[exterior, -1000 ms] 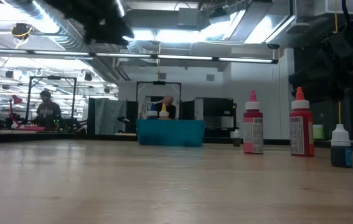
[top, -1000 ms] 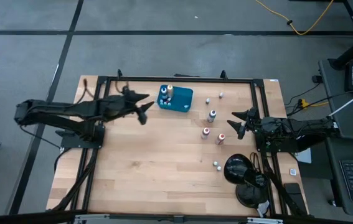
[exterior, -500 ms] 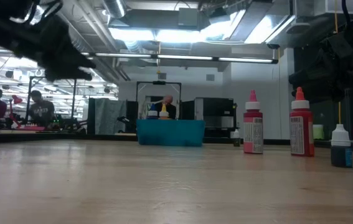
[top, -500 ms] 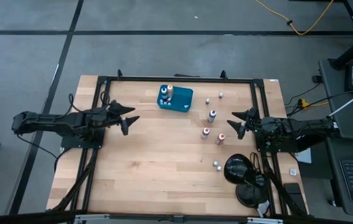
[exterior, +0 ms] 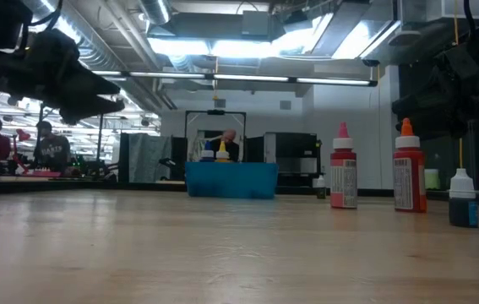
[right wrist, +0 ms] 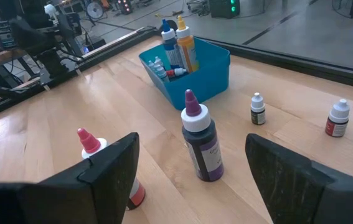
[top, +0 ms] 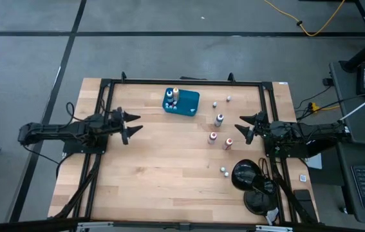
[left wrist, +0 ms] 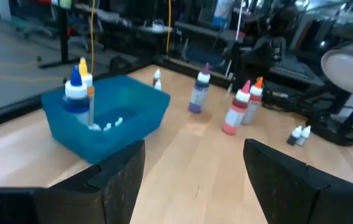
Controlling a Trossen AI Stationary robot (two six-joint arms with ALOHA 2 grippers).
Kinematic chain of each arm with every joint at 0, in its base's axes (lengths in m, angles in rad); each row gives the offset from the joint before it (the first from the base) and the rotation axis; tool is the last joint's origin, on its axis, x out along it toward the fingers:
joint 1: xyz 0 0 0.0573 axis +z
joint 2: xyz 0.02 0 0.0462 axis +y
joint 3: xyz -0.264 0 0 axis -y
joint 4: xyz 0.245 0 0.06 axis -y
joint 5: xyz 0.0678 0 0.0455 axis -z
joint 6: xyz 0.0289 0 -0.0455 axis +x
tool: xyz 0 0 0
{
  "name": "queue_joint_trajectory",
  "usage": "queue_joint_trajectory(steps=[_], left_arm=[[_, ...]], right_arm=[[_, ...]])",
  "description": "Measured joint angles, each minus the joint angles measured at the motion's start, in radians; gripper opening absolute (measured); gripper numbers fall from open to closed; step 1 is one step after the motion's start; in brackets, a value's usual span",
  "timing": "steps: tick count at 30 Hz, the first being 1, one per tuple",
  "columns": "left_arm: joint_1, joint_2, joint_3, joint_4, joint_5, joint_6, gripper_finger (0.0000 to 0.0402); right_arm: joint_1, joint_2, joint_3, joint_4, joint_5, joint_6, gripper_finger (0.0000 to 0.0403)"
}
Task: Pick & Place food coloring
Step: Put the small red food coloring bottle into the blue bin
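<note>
The teal tray (top: 183, 102) stands near the table's far edge and holds a white-capped blue bottle (left wrist: 75, 94), an orange-tipped bottle (left wrist: 84, 70) and some tiny vials. On the bare wood to its right stand a purple bottle (top: 219, 119), a pink-capped red bottle (top: 213, 137) and an orange-capped red bottle (top: 228, 143). Small vials (top: 214, 104) (top: 228, 98) (top: 224, 171) stand around them. My left gripper (top: 134, 124) hangs open to the left of the tray. My right gripper (top: 239, 126) hangs open just right of the red bottles. Neither touches anything.
A black lamp-like object (top: 247, 178) with its base sits at the table's near right corner, close to two small vials. A dark frame rail (top: 182, 81) runs around the table top. Bare wood (top: 163, 174) fills the near middle. People show in the room beyond the table.
My left arm has drawn back from beside the tray toward the table's left edge and come lower, its gripper open throughout. My right arm and the bottles have kept still.
</note>
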Motion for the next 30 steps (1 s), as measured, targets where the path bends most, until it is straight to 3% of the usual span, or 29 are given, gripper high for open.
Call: queue_joint_trajectory(steps=[16,30], left_arm=[[0.001,-0.163,-0.001,0.016,-0.071,0.305,0.0267],[0.001,-0.148,-0.001,0.009,-0.070,0.322,0.0267]], right_arm=[[0.000,0.000,0.000,0.000,0.000,0.000,0.0294],[0.000,0.000,0.000,0.000,0.000,0.000,0.0294]])
